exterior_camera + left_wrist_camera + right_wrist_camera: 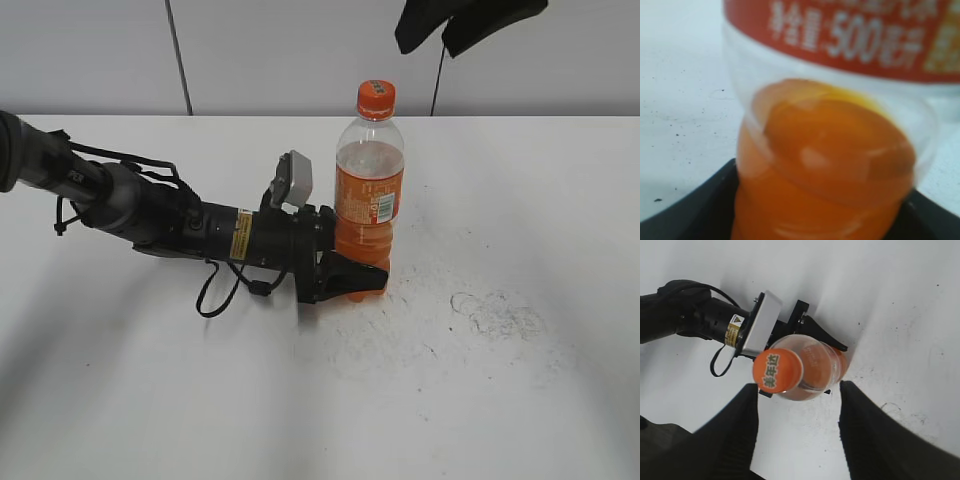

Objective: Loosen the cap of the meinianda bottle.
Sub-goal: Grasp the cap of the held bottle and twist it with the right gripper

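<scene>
The meinianda bottle [368,200] stands upright on the white table, its orange cap [376,98] on top. My left gripper [350,277] is shut on the bottle's base; the left wrist view is filled by the orange lower body [830,165] between the dark jaws. My right gripper [470,20] hangs high above the bottle at the top edge of the exterior view. In the right wrist view it [797,390] is open and empty, looking down at a slant on the cap [777,370], with one finger either side and above it.
The left arm [150,210] lies low across the table from the left. The table [500,380] has dark scuff marks to the right of the bottle. A grey wall panel runs along the back.
</scene>
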Tool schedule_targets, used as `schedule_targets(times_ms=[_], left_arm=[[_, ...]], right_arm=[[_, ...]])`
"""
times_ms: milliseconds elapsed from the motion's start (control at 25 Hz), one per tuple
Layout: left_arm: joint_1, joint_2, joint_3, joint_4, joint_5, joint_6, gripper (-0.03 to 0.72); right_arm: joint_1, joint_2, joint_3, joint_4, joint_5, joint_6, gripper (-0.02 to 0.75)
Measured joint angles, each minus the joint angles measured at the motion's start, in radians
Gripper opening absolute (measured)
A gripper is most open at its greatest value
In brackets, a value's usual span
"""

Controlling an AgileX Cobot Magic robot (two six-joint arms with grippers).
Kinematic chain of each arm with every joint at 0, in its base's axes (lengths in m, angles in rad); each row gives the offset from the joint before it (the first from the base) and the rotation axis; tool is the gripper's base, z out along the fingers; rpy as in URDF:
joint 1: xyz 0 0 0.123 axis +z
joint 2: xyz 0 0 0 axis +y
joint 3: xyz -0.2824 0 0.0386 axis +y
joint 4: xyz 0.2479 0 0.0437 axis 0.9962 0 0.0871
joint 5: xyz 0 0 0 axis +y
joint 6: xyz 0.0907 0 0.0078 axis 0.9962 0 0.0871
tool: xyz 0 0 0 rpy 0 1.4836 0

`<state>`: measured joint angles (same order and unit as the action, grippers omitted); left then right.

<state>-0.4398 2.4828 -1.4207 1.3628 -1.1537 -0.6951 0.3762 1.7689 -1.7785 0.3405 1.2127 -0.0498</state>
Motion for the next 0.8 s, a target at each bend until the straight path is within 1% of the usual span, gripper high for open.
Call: schedule_targets(times_ms=[240,520,800], left_arm=[[0.000,0.000,0.000,0.006,-0.003,0.001,0.552],[0.000,0.000,0.000,0.010,-0.006,0.002,0.552],[0.000,0.000,-0.002,0.015,-0.006,0.002,0.552]], right_arm=[[0.000,0.009,0.000,0.076,0.002,-0.046,0.386],[0.000,0.028,-0.001,0.086,0.001,-0.069,0.386],[0.000,0.045,-0.001,0.065,0.001,-0.072,0.386]])
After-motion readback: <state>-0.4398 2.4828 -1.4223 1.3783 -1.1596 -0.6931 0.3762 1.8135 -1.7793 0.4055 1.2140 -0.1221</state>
